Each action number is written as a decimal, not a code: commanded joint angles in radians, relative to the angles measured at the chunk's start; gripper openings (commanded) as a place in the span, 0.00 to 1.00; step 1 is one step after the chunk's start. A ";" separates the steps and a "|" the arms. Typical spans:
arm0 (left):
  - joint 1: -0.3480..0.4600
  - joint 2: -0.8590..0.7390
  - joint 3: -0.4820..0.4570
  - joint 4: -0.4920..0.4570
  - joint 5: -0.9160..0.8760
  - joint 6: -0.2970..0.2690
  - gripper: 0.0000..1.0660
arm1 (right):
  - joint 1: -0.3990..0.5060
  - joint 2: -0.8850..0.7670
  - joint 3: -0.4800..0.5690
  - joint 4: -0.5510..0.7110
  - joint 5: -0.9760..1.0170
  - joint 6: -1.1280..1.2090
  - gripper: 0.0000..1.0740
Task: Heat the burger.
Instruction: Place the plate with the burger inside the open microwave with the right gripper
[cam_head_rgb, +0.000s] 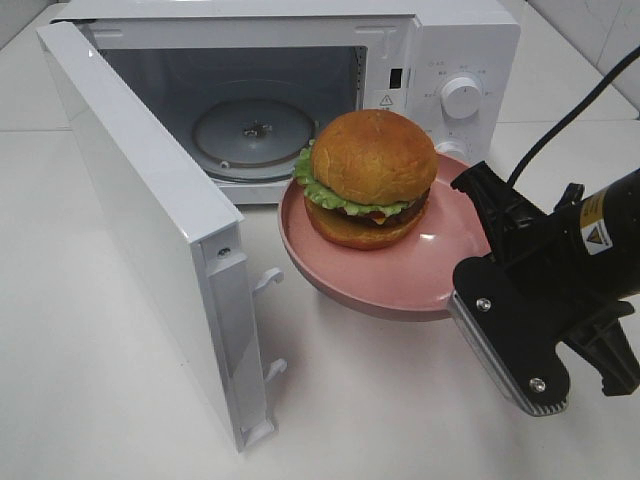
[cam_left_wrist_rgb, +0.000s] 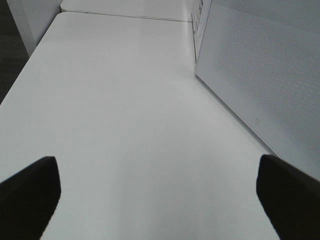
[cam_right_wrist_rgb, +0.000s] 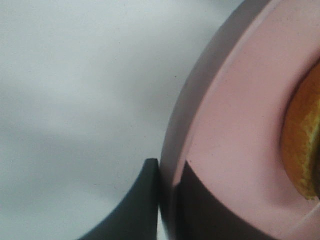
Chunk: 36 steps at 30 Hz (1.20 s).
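The burger (cam_head_rgb: 368, 178), with a golden bun, green lettuce and a dark patty, sits on a pink plate (cam_head_rgb: 400, 275). The plate hangs in the air just in front of the open microwave (cam_head_rgb: 455, 50). My right gripper (cam_head_rgb: 468, 272) is shut on the plate's right rim. In the right wrist view its fingertips (cam_right_wrist_rgb: 167, 185) pinch the pink plate's rim (cam_right_wrist_rgb: 235, 125), with the burger's bun (cam_right_wrist_rgb: 302, 145) at the frame's edge. My left gripper (cam_left_wrist_rgb: 159, 195) is open over bare white table, nothing between its fingers; it does not show in the high view.
The microwave door (cam_head_rgb: 150, 210) stands swung out to the left, its latch hooks facing the plate. A glass turntable (cam_head_rgb: 254, 132) lies inside the cavity. In the left wrist view the microwave door's outer face (cam_left_wrist_rgb: 265, 75) rises close beside my left gripper. A black cable (cam_head_rgb: 580, 100) trails behind the right arm.
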 joint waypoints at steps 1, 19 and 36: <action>-0.007 -0.016 -0.001 -0.004 -0.017 0.000 0.94 | -0.002 0.007 -0.037 0.003 -0.076 -0.011 0.00; -0.007 -0.016 -0.001 -0.004 -0.017 0.000 0.94 | 0.045 0.201 -0.196 0.008 -0.098 -0.010 0.00; -0.007 -0.016 -0.001 -0.004 -0.017 0.000 0.94 | 0.045 0.353 -0.346 0.033 -0.098 -0.010 0.00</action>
